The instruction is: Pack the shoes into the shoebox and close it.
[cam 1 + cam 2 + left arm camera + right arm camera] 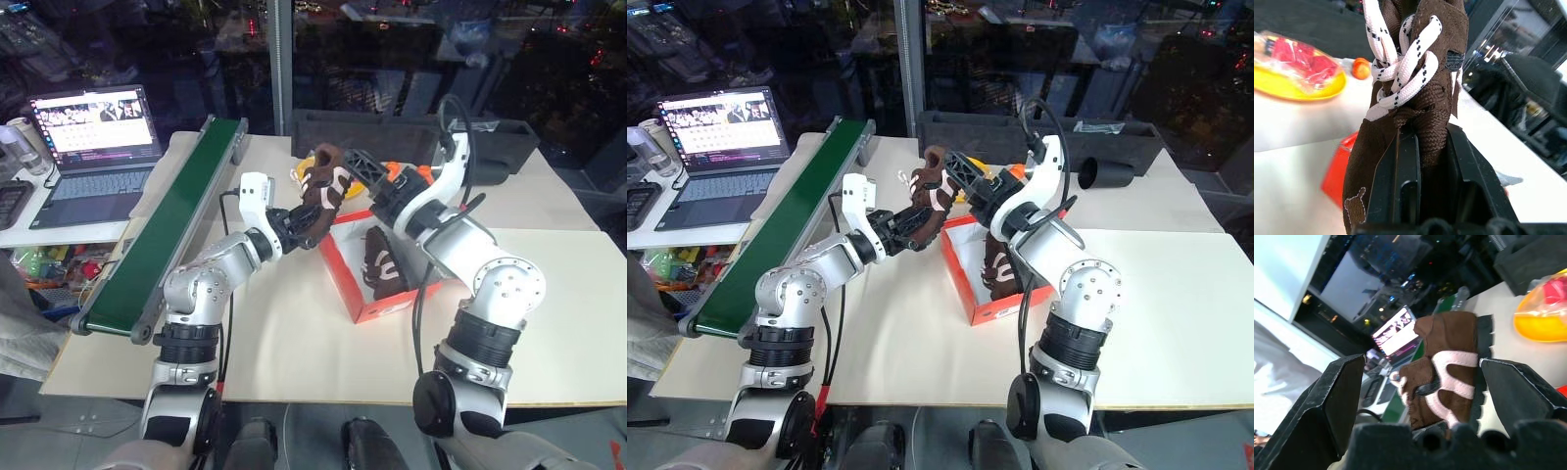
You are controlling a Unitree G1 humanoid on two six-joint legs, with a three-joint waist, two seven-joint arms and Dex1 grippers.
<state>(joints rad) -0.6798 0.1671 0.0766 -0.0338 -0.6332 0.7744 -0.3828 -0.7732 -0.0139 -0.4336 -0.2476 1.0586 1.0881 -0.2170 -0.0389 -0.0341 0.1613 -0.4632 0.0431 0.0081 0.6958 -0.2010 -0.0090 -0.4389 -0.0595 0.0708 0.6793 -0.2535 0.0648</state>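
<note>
I am pinching one shoe [321,186] in my left gripper [299,223] above the shoebox [345,282], presenting it to my spread right gripper [364,174] for transfer.

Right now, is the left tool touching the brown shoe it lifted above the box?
Touching. The left wrist view shows the left tool shut on the brown shoe, with its fingers pressed against the fabric under the laces.

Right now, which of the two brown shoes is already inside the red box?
The shoe lying in the shoebox, under the right arm. The other shoe is lifted above the table, pinched by the left tool.
</note>
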